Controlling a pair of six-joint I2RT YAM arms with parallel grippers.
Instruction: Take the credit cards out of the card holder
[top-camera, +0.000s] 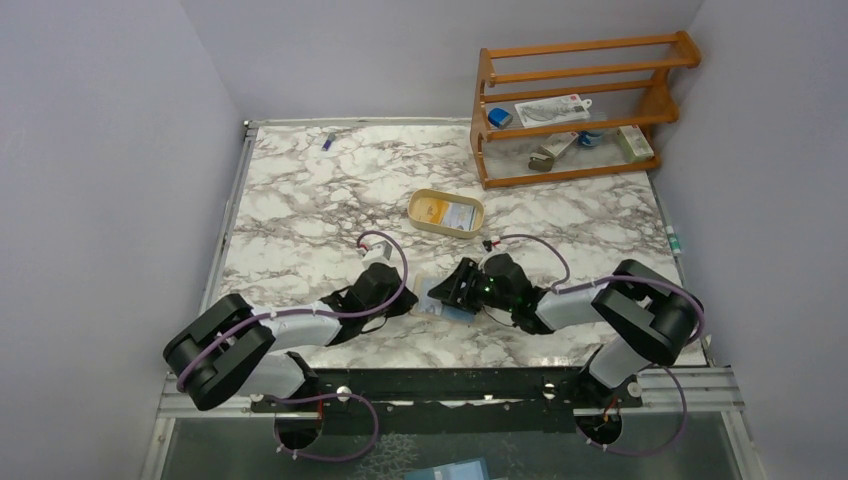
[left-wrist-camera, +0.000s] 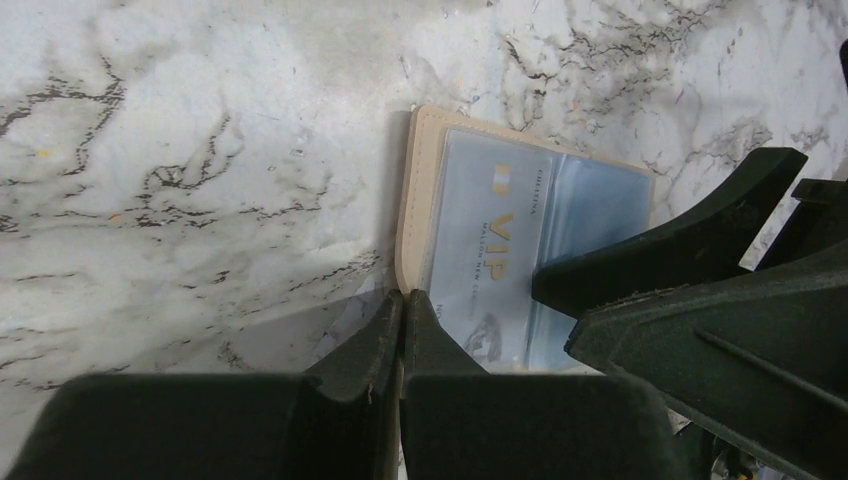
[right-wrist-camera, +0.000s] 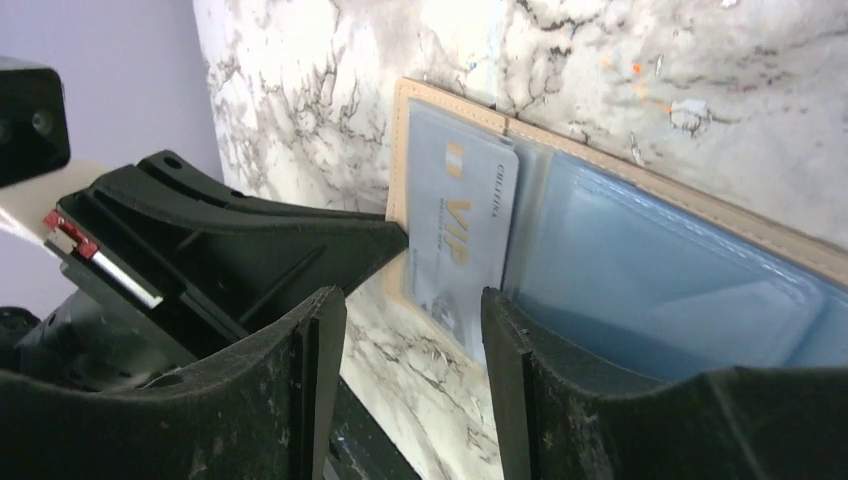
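We see the card holder (top-camera: 440, 298) open on the bench (top-camera: 300, 200), lower centre of the top view. Our left pincer (left-wrist-camera: 402, 318), shut, holds its rim. Our right pincer (right-wrist-camera: 410, 300), half open and empty, straddles the VIP card (right-wrist-camera: 465, 230). If it catches the sleeve too, we'd drag the holder free.

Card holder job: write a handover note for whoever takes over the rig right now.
Left gripper: shut on the edge of the open card holder.
Right gripper: open, one finger on each side of the VIP card, at its near end; not closed on it.
Done: a yellow-orange card and a pale card lie in the oval tray.
Left: pull the VIP card out of the holder.
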